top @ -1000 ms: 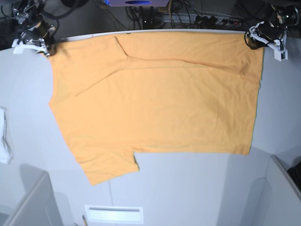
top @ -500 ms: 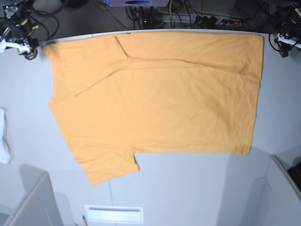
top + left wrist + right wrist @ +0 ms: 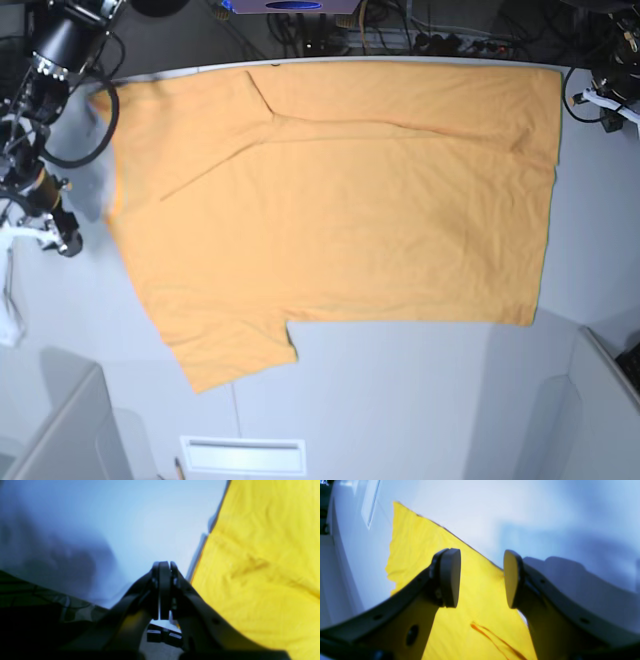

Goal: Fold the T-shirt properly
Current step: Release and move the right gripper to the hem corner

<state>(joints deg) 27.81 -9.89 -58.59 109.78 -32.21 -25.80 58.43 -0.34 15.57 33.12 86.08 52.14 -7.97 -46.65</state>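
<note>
The light-orange T-shirt (image 3: 330, 200) lies spread flat on the grey table (image 3: 400, 400), one sleeve pointing to the front left. It has a crease running from the far edge. My right gripper (image 3: 480, 577) is open and empty above the T-shirt (image 3: 475, 610) edge; in the base view the right gripper (image 3: 55, 235) hangs just left of the shirt's left side. My left gripper (image 3: 163, 566) is shut on nothing, over bare table beside the T-shirt (image 3: 262, 567). In the base view the left gripper (image 3: 606, 100) sits off the far right corner, mostly out of frame.
A white cloth (image 3: 10, 300) lies at the table's left edge. A white slot plate (image 3: 242, 455) sits at the front edge. Cables (image 3: 400, 35) crowd the back behind the table. Grey panels rise at the front left (image 3: 60, 430) and front right (image 3: 600, 400).
Both grippers have left the shirt's far corners. The right arm swung down along the shirt's left side. The left arm drew off to the right and its jaws shut.
</note>
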